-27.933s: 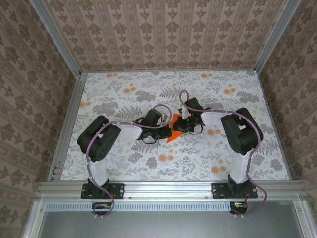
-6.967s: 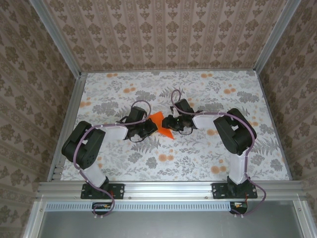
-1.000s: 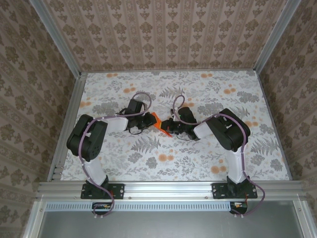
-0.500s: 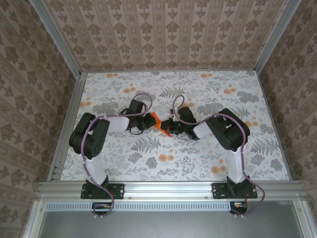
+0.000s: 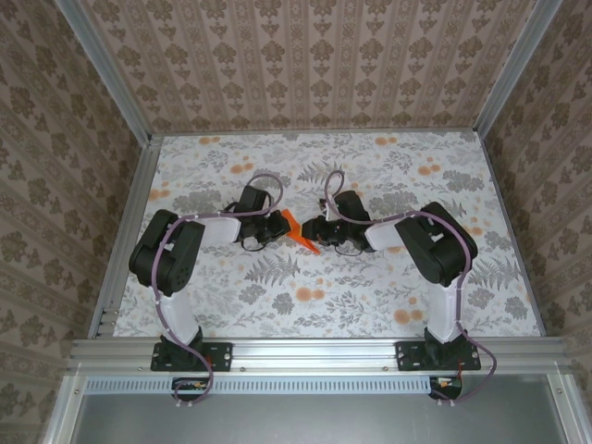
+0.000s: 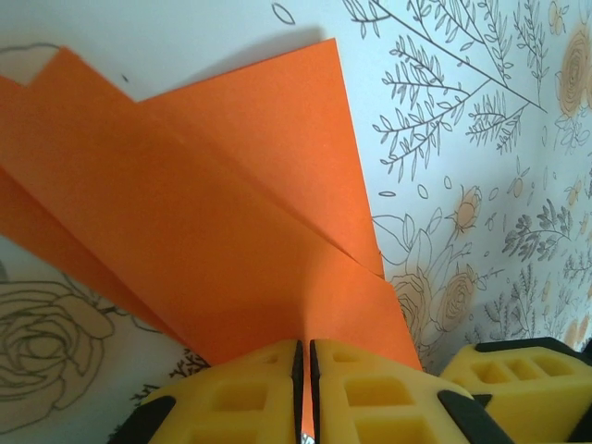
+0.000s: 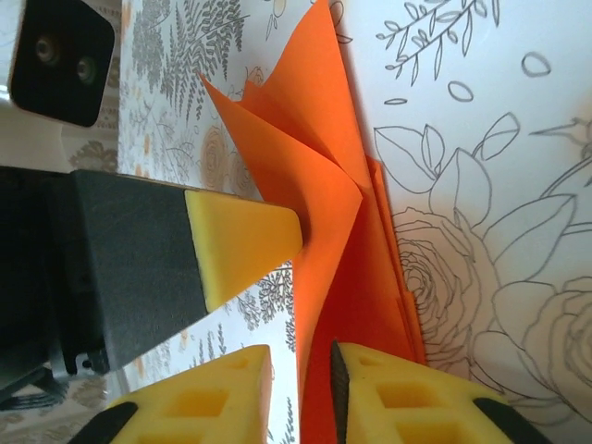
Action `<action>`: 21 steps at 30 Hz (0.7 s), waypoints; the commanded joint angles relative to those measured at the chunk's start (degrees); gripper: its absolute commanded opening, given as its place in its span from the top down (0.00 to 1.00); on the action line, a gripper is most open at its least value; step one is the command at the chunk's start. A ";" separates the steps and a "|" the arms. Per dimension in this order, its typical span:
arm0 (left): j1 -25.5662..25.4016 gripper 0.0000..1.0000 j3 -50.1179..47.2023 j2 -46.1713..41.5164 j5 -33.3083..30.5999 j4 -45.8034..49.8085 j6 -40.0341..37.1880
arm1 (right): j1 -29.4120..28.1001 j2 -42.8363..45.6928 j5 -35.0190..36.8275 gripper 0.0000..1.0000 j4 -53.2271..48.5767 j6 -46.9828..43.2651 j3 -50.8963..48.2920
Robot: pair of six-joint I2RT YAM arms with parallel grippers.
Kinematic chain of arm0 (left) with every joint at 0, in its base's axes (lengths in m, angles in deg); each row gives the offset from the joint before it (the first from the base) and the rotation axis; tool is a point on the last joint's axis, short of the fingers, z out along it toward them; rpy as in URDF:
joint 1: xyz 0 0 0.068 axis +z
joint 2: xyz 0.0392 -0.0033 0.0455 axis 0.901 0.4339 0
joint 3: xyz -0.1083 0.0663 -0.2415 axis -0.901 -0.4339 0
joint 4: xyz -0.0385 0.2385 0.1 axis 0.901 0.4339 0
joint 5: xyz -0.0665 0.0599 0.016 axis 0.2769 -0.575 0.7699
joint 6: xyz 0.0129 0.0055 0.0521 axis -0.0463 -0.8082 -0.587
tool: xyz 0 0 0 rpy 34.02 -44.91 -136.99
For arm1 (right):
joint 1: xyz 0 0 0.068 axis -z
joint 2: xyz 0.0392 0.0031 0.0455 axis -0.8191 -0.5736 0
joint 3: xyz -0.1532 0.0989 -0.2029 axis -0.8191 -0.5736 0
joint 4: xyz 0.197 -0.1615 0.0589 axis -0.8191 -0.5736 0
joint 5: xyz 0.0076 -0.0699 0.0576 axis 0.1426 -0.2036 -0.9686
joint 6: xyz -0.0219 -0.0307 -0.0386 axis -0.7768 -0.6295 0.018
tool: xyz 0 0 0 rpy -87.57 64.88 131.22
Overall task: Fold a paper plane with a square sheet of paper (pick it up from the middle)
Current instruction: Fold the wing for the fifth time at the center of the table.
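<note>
The square sheet of paper (image 5: 298, 230) is bright orange and creased into a narrow pointed shape, the paper plane, held just above the table's middle. My left gripper (image 5: 277, 225) comes in from the left. Its yellow fingertips (image 6: 242, 393) are shut on the paper's (image 6: 222, 213) near edge, where layered flaps fan out. My right gripper (image 5: 314, 232) faces it from the right, a little open. A folded edge of the paper (image 7: 324, 213) stands in the gap between its fingers (image 7: 398, 398). The left finger is clear of the paper. The left gripper's yellow tip (image 7: 242, 246) touches the fold.
The flower-print table cover (image 5: 370, 296) spreads all around, with pale-orange blossoms (image 5: 307, 294) printed on it. Patterned walls and an aluminium frame (image 5: 129, 222) close in the left, back and right. Both arms' elbows (image 5: 166, 254) bend over the near half.
The right gripper's jaws have parted from the paper they pinched. The right elbow has swung a little to the right. The left gripper has kept its hold.
</note>
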 commanded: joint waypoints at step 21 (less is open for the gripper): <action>0.61 0.87 1.41 1.87 1.19 1.41 0.19 | -2.25 2.88 1.67 0.68 -23.68 -31.98 7.07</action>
